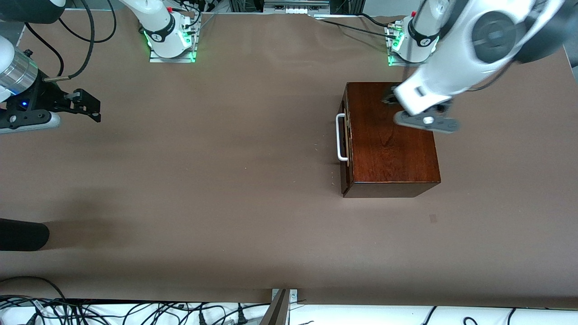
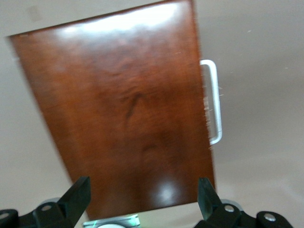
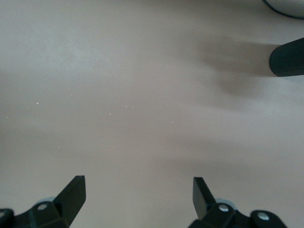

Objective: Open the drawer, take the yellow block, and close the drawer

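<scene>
Left gripper [image 2: 142, 199] (spread) over shut drawer [image 1: 345, 140]; right arm waits.

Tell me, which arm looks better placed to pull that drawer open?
Probably the left. Its gripper hangs open above the wooden box, close to the drawer's white handle. The right gripper, also open, waits over bare table at the right arm's end.

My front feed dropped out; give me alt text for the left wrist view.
The open left gripper hangs over the top of the wooden box, holding nothing. The drawer's white handle shows at the box's edge, drawer shut; brown table surrounds it.
</scene>
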{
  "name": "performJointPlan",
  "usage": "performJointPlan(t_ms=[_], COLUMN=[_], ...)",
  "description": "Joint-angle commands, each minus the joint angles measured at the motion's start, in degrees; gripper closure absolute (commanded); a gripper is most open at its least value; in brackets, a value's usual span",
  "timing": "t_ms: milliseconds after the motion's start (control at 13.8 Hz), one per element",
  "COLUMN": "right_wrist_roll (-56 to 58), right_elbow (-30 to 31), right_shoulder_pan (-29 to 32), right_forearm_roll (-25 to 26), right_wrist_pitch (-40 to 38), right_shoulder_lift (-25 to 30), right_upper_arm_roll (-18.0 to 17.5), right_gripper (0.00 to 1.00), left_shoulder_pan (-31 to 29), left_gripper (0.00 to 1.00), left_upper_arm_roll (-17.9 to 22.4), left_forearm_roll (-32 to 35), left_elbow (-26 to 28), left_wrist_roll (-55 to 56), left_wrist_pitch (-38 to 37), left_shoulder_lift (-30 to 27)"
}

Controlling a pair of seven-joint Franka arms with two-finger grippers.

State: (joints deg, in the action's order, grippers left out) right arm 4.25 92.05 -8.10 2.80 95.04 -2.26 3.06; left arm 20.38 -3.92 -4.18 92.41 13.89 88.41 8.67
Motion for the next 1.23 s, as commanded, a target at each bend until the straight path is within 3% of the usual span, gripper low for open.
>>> performJointPlan(t_ms=[0,289,650,1155], right_wrist_roll=[-0.55,-0.47,-0.47,-0.47], right_elbow=[-1.08,-1.08,-1.08,-1.08], right_shoulder_pan=[0.54,0.54,0.54,0.54], right_forearm_roll=[-0.16,-0.16,-0.16,-0.16], right_wrist_pitch=[-1.18,-1.18,-1.26,-1.35], right_shoulder_lift=[-0.28,-0.28,-0.28,-0.28], right_upper_arm_roll=[-0.51,-0.42,-0.42,-0.42], right_gripper=[0.00,0.00,0.00,0.00], left_shoulder_pan=[5.79,11.77,15.99,17.06], left_gripper=[0.00,0.00,0.00,0.00], left_upper_arm_roll=[0.41,0.41,0.32,0.32], left_forearm_roll=[-0.57,0.22,2.50,6.28], left_elbow=[-2.59,-2.50,-1.44,3.04], left_wrist_roll=[7.09,16.25,18.81,20.83], left_wrist_pitch=[2.80,8.70,9.41,19.68], left_shoulder_lift=[3.62,7.75,12.59,16.28])
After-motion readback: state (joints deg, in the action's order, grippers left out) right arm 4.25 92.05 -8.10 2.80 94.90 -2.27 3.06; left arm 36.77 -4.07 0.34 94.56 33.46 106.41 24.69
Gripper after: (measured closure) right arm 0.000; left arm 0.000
